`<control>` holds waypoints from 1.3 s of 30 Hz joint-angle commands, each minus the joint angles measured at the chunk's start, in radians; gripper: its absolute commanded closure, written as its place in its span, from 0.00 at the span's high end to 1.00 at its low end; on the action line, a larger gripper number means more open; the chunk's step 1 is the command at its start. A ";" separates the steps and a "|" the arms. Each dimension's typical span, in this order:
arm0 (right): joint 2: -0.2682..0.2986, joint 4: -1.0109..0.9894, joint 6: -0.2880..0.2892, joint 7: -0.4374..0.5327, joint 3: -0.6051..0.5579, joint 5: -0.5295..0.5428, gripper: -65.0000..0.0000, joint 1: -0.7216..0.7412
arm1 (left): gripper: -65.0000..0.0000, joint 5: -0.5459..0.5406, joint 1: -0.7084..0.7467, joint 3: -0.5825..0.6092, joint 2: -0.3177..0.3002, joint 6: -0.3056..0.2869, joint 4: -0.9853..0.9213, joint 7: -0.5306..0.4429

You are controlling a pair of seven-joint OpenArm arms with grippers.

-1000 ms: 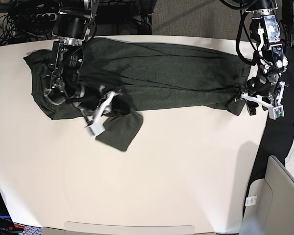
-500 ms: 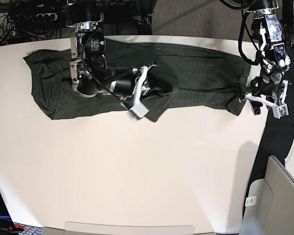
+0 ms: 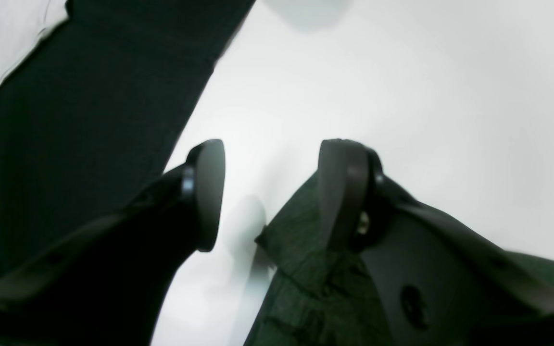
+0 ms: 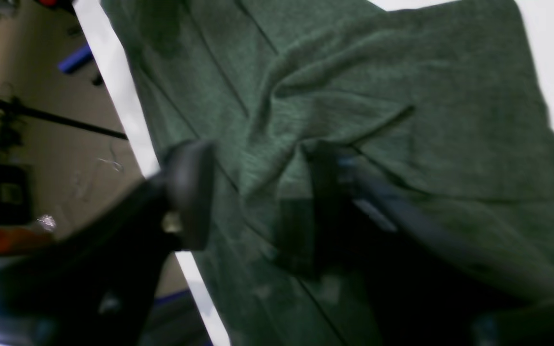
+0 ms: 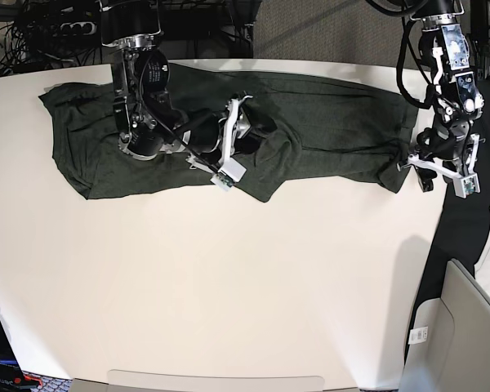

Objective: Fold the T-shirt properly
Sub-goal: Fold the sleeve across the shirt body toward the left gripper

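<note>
T-shirt location: the T-shirt (image 5: 327, 122) lies stretched along the far edge of the white table (image 5: 229, 286), from the far-left corner to the right edge. One flap is laid over its middle.
Fabric: you're handling thin, soft, heathered knit. I judge it light and limp; it bunches and creases wherever it's pushed and won't hold a fold line unless pressed flat.
Slip: likely drags easily over the smooth tabletop, so expect the whole piece to shift if you pull one end.
Where to grip: take hems, cuffs or corners, pinching through all layers. The bunched end under the left gripper is one candidate, the free edge of the middle flap another. Avoid mid-panel pinches; they just lift a tent.
Right gripper (image 4: 258, 192): jaws stand wide apart over a rumpled ridge of cloth; nothing looks clamped between them.
Left gripper (image 3: 270, 192): jaws apart, fairly wide. The pads hang well above the folded cloth end; the gap shows bare table, so no grip.
Hidden: the right arm (image 5: 147, 106) covers the shirt's left-middle, so you can't see how the layers stack beneath it.
Hard to read: the right wrist view is blurred. Collar, sleeves and cuffs can't be told apart in the base view. Dark material (image 3: 65, 120) beside the left gripper is unidentifiable from here.
Cut off: table's near edge and left side run out of the base view.
</note>
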 commanded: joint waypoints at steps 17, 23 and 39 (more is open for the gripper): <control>-0.010 -0.020 0.006 0.107 0.147 -0.176 0.60 0.134 | 0.47 0.001 0.008 -0.001 0.014 -0.002 0.018 -0.027; -0.025 -0.167 0.006 0.220 0.072 -0.243 0.60 0.195 | 0.47 0.001 0.008 0.000 0.016 -0.002 0.018 -0.027; -0.027 -0.405 0.006 0.352 -0.066 -0.245 0.06 0.263 | 0.47 0.001 0.008 -0.006 0.016 -0.002 0.018 -0.027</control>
